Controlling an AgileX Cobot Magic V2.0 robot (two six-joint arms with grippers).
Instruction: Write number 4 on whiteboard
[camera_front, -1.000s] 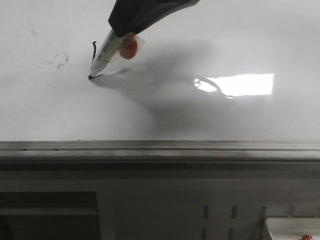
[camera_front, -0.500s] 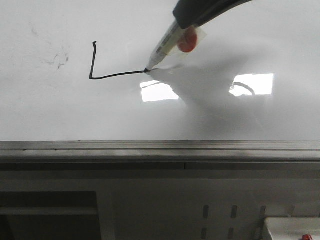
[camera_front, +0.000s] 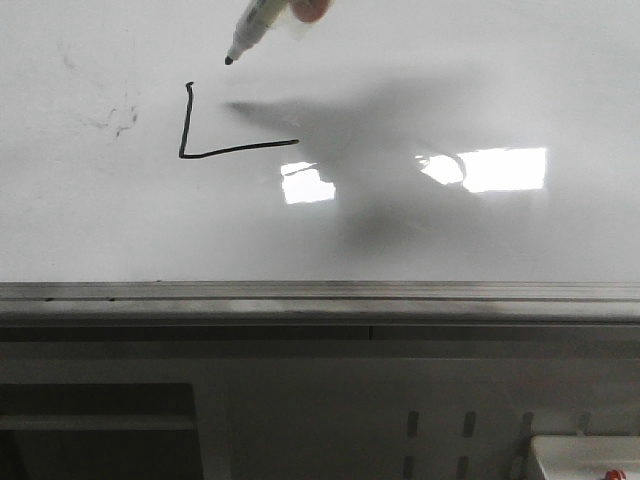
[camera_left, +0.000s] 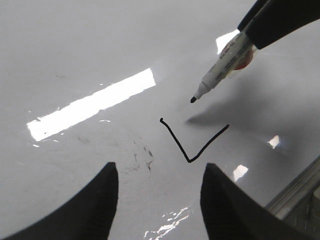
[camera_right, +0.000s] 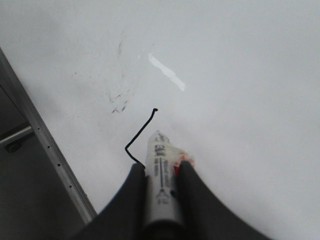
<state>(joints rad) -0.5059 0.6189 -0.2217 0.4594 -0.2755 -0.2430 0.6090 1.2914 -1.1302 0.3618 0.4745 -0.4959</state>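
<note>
Two strokes of number 4 (camera_front: 225, 135) on whiteboard (camera_front: 480, 80), right hand (camera_right: 160, 187) gripping marker (camera_left: 222, 65), left hand (camera_left: 157, 200) spread

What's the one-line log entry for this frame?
right gripper: shut on marker, tip lifted | number 4: L-shaped strokes only | left gripper: open, idle | whiteboard

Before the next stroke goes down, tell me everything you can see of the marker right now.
The marker is a white-barrelled pen with dark printed lettering, a small black tip, and something red-orange with clear tape against its upper barrel. The right hand is shut on it, fingers either side of the barrel. It is tilted, tip lowermost and lifted clear of the whiteboard, casting a separate shadow. In the front view the tip hangs above the L-shaped strokes of the unfinished number 4.
</note>
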